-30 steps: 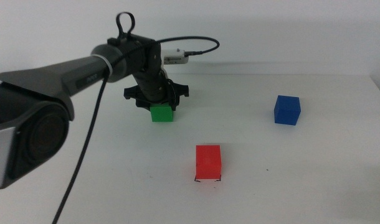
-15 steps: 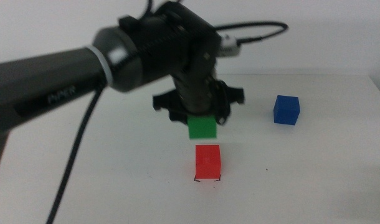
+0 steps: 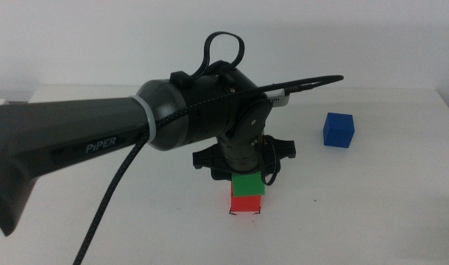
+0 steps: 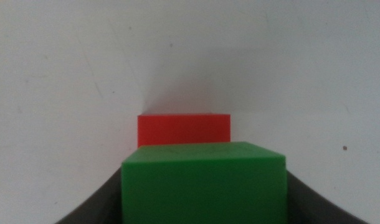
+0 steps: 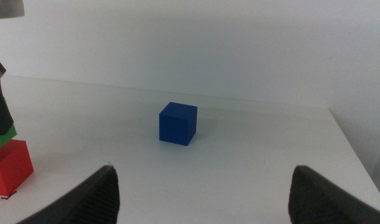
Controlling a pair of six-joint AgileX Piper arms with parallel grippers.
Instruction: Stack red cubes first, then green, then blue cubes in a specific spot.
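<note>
— Three small matte cubes make up our job, and we have the plain green cube (image 3: 248, 184) pinched between the dark jaws of our left gripper (image 3: 246, 175), sitting on or just above the plain red cube (image 3: 246, 202). Whether they touch yet, we cannot tell.

— Where does the red one stand?

— On the black corner marks (image 3: 245, 214) at the near middle of the white table (image 3: 372, 206). The wrist camera shows the green cube (image 4: 202, 182) covering most of the red (image 4: 184, 129), roughly in line with it.

— And the dark-blue cube (image 3: 338, 129)?

— Far right, well apart from the stack. Our right gripper (image 5: 202, 186) waits well back from it, jaws spread wide, the blue cube (image 5: 177, 123) straight ahead.

— How do we judge these will handle?

— Light and stiff, we think, with flat matte faces that should not slip much. They look solid, not fragile, so a firm squeeze on two opposite side faces suits them, taken high enough to leave the lower part free for seating.

— Any risk?

— Being light, a cube may shift if a jaw drags on release, and a small stack topples easily.
</note>
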